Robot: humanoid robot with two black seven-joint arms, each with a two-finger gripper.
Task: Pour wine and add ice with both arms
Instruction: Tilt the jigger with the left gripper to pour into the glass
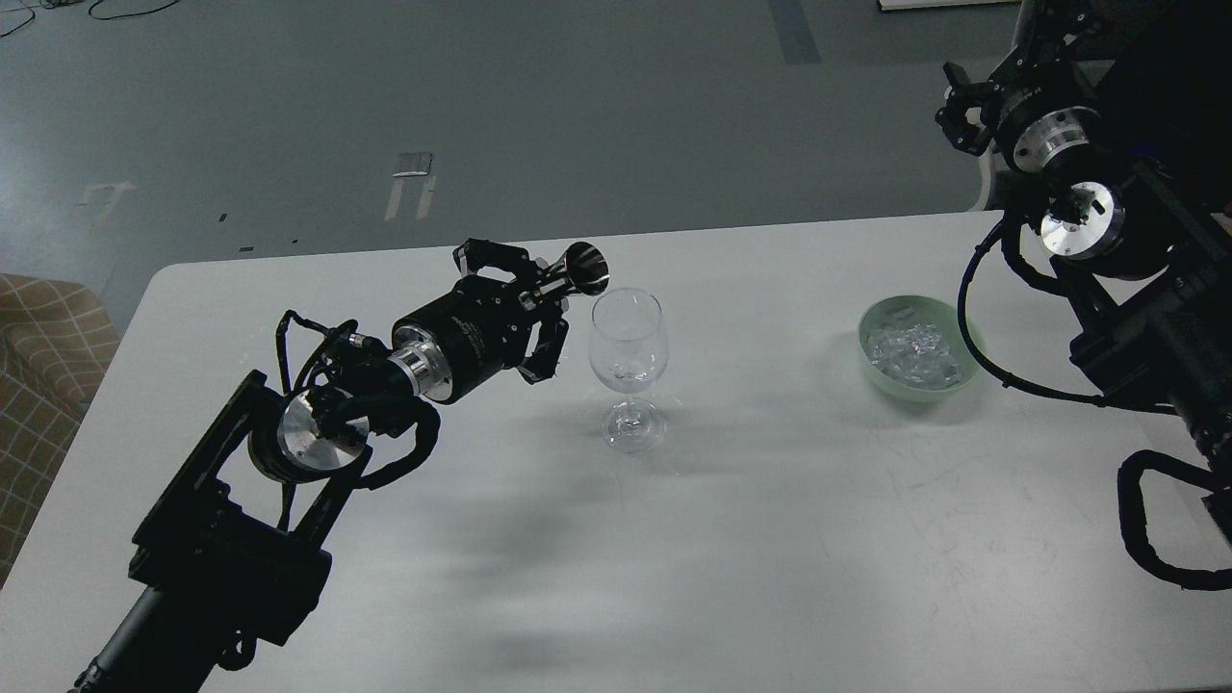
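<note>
We are holding a dark cone-shaped cup (577, 269) in our left fingers (525, 289), tipped beside the wine glass (628, 366) for pouring, while the ice (912, 346) is waiting in its green bowl (871, 361) near our right fingers (958, 115), whose spread we cannot tell

Glass (628, 366) mid table (770, 539), ice (912, 348) in bowl (871, 371) to R

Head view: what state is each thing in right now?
Wine glass: upright, looks empty.
Green bowl: upright, holds ice.
Left claw: holds a dark object, tilted toward the glass.
Right claw: raised off the table, fingers unclear.
</note>
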